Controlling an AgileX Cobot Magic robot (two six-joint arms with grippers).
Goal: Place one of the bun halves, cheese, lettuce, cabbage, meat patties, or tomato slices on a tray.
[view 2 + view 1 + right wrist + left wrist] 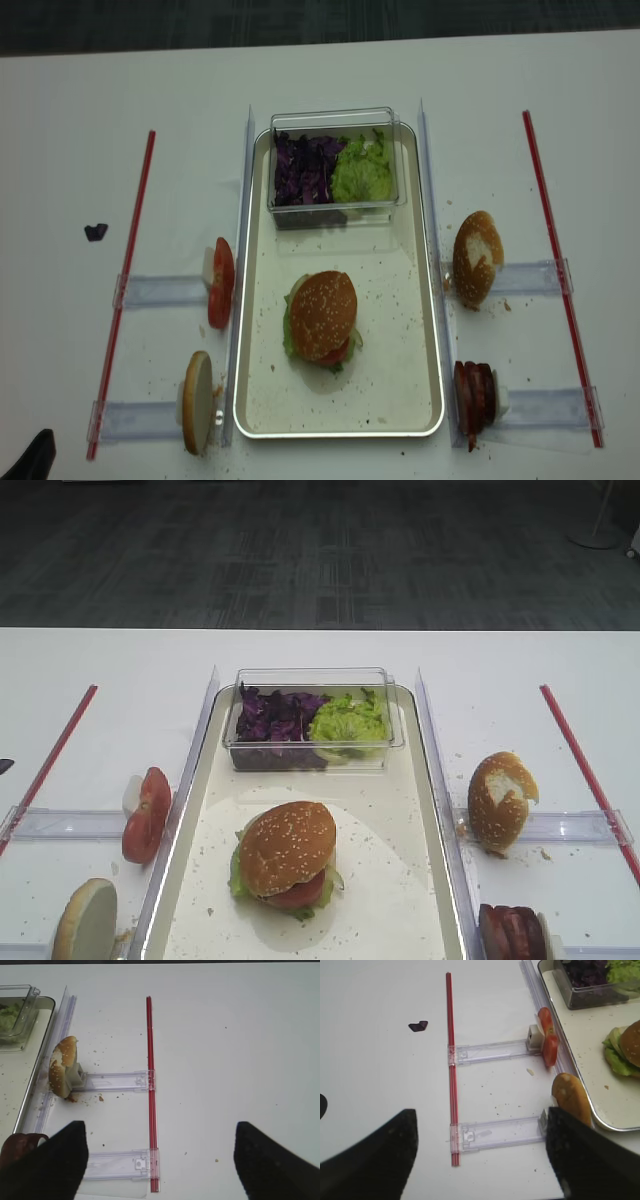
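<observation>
The cream tray (425, 330) holds a stacked burger, its sesame bun top (323, 301) (287, 845) lying over lettuce and a red slice. More lettuce (348, 720) and purple cabbage (272, 716) fill a clear tub at the tray's far end. Tomato slices (220, 283) (547, 1037) stand left of the tray. Meat patties (475, 392) (17, 1145) stand on edge at its right. Cheese is out of view. My right gripper (160, 1160) hangs open and empty over bare table beside the patties. My left gripper (480, 1155) is open and empty near a pale bun half (570, 1100).
A torn brown bun half (476, 258) (62, 1067) stands right of the tray. Clear plastic rails (495, 1132) and red strips (555, 270) (451, 1060) flank both sides. A purple scrap (95, 231) lies far left. The clear tub (312, 755) takes up the tray's far end.
</observation>
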